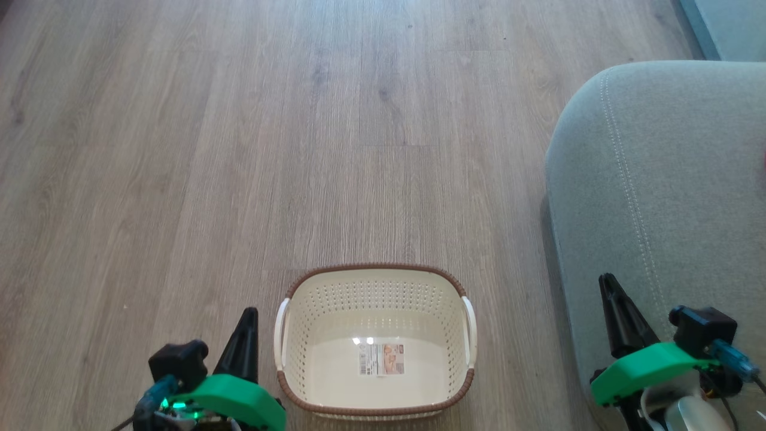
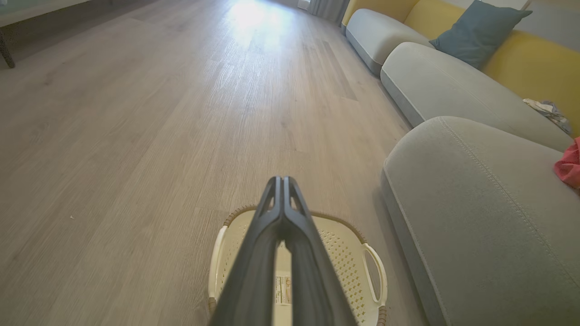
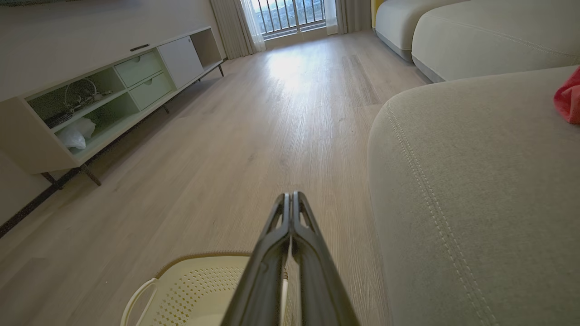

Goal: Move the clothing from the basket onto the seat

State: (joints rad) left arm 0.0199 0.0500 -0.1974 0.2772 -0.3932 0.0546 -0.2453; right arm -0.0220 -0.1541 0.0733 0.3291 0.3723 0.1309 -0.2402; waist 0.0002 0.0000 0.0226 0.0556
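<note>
The cream basket [image 1: 311, 311] with its brown rim stands on the wood floor, holding nothing but a label on its bottom; it also shows as the basket [image 2: 349, 258] and the basket [image 3: 195, 285]. The grey-green seat [image 1: 658, 179] lies to its right. Red clothing [image 2: 570, 165] rests on the seat [image 2: 476, 203] at the far right, seen also as red clothing [image 3: 570, 97]. My left gripper [image 1: 246, 314] hangs shut and empty left of the basket, its fingers [image 2: 282, 181] pressed together. My right gripper [image 1: 609, 281] is shut and empty over the seat's edge, fingers [image 3: 290, 197] together.
More sofa cushions [image 2: 435, 86], a blue pillow [image 2: 476, 29] and a yellow backrest [image 2: 530, 63] run beyond the seat. A low cabinet [image 3: 99, 95] with shelves lines the far wall. Wood floor [image 1: 239, 149] stretches ahead and to the left.
</note>
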